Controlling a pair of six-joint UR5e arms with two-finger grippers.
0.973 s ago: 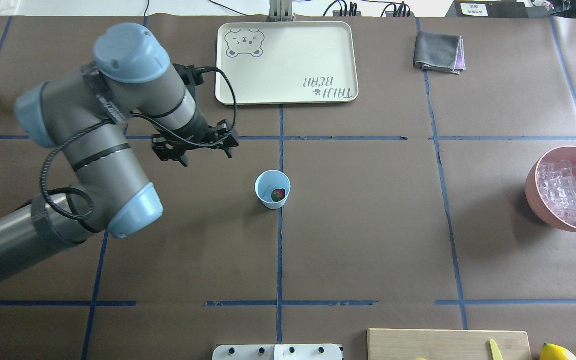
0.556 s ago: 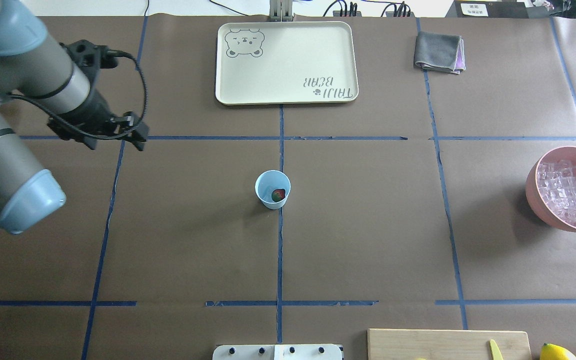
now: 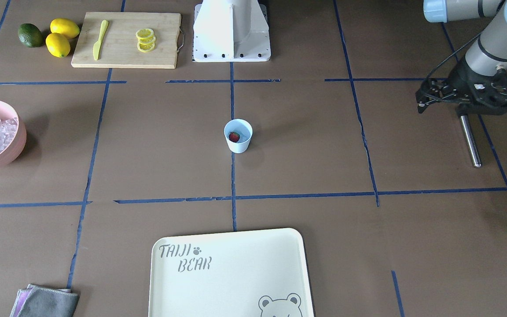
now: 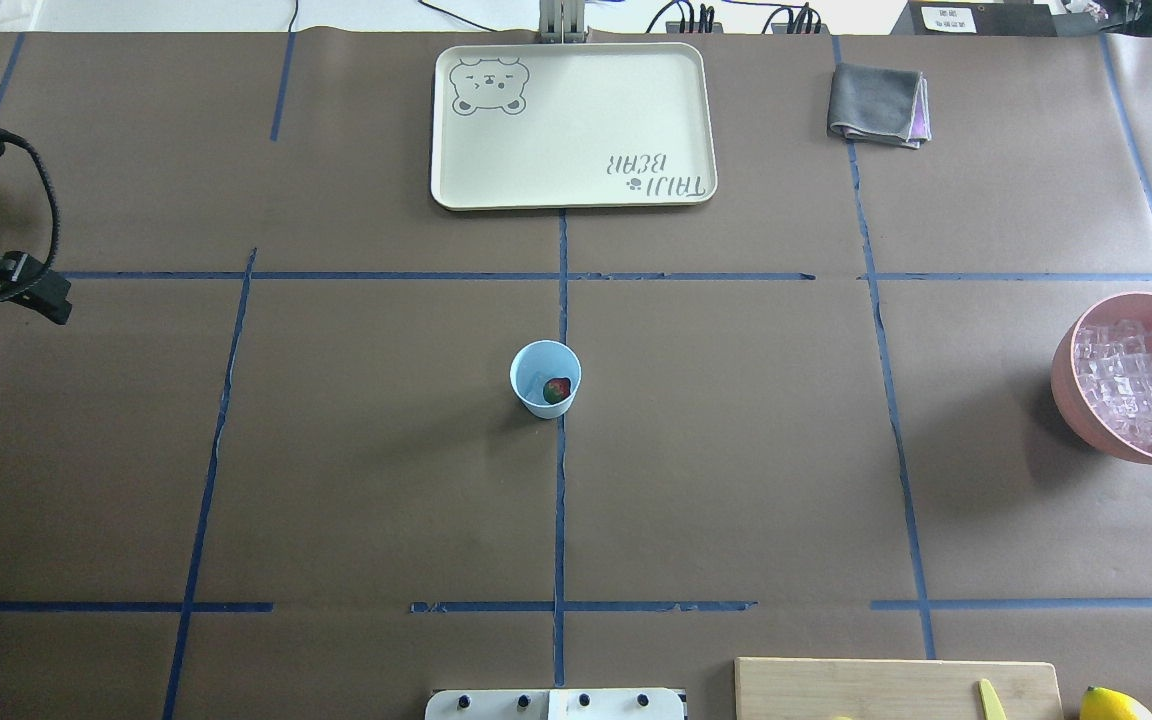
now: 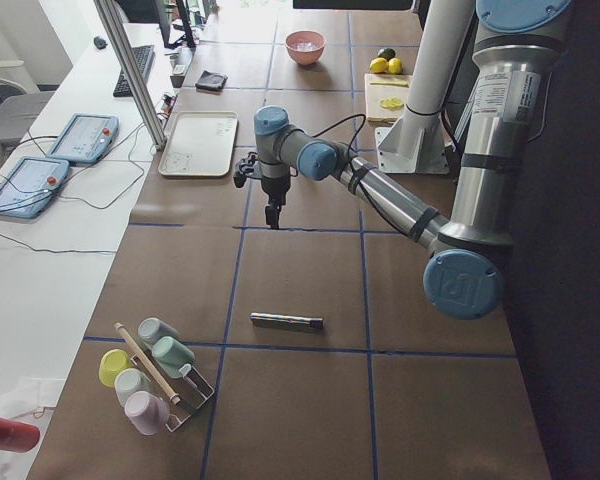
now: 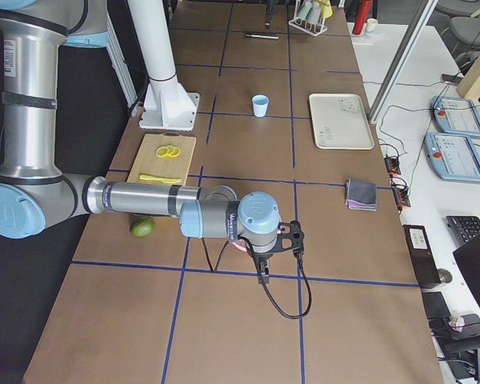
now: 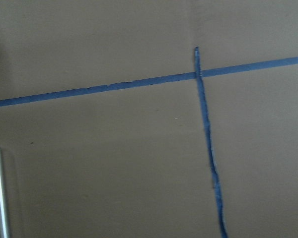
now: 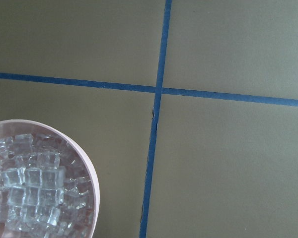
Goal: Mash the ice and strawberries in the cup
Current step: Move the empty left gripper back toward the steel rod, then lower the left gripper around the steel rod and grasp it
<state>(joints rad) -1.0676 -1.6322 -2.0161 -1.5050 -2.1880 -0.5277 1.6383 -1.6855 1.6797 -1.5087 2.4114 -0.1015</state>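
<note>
Far left of the cup (image 4: 533, 360), near the surface's (image 4: 736, 480) edge: left pincer (image 3: 461, 105), jaws spread and empty, hanging close to one end of a steel rod (image 3: 471, 141). Swung out there within the last second from a spot just beside the cup. Reads as a trip to fetch the rod for use as a masher, so mashing not yet begun.

On a blue tape (image 4: 236, 276) line: the cup itself, upright, with the strawberry (image 4: 558, 389) at its bottom, both unmoved over that second. Ice beside the berry: cannot tell.

Beyond the cup, away from the robot: a cream tray (image 4: 576, 110). Further right, a folded grey cloth (image 4: 876, 100).

Far right of the cup: a pink bowl (image 4: 1066, 400) heaped with ice (image 4: 1131, 385), well apart from where needed. Right pincer (image 6: 262, 274) just beside that bowl, caught only from the side, so open or closed impossible to say.

Right of the cup on the robot's side: a board (image 3: 121, 55) with a knife (image 3: 99, 39), and lemons (image 3: 58, 45).

On the line from rod to cup, only tape on the surface. Likelier snags: a round rod rolling under the grip, a light cup tipping under pressure.
</note>
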